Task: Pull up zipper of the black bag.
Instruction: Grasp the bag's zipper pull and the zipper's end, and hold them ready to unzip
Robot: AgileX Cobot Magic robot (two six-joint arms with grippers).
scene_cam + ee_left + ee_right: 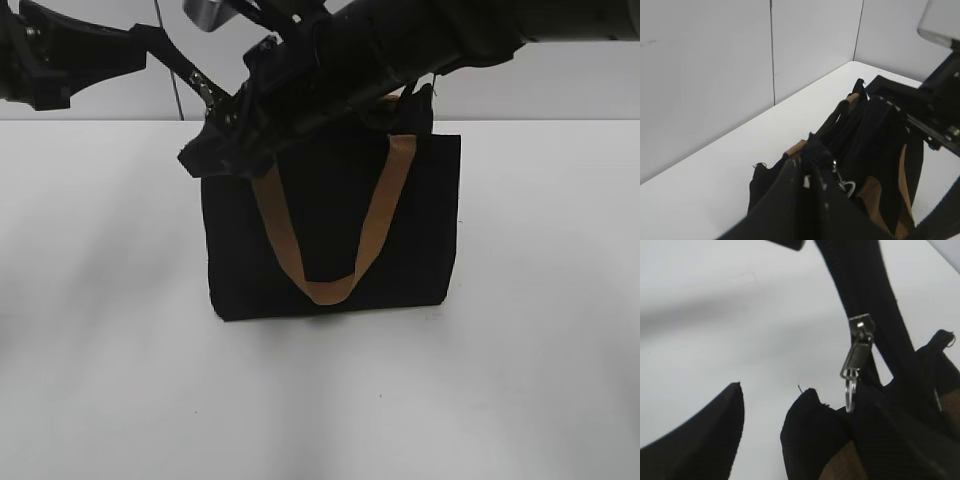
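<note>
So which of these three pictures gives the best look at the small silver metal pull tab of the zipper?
The right wrist view: the small silver metal pull tab hangs large and sharp mid-picture, ring below. The left wrist view shows only a small silver glint among the black fabric bag folds. In the exterior view the arms hide the bag's top.

White tabletop (540, 380), pale grey panelled wall (715, 75) behind with vertical seams, soft even light, faint shadows

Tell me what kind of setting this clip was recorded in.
Probably a lab or test bench rather than a home: a bare white table, plain white panelled walls behind it, and a lone black bag with two robot arms over it.
</note>
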